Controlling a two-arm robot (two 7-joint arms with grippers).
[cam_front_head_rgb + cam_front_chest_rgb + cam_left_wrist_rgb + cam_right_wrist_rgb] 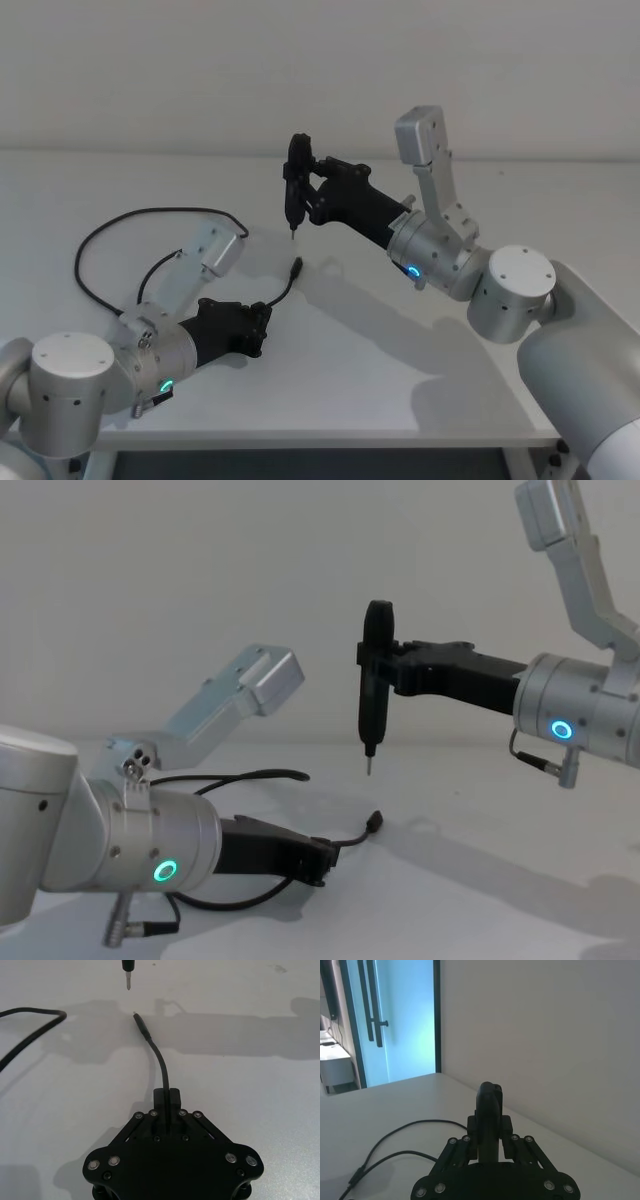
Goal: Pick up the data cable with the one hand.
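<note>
The left tool point(166, 1096) sits low over the bench point(260, 1090), pinched on the data cable point(161, 1060) a little behind its plug point(141, 1025), probably so the short free end points forward; the rest loops off to the robot's left. The right tool point(388, 668) clamps a black metal-tipped rod point(374, 680) upright above that plug, apart from it.

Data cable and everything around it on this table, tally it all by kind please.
data cable: 1
black metal-tipped tool: 1
robot hands: 2, left hand shut on the cable, right hand shut on the tool
Total: 4
</note>
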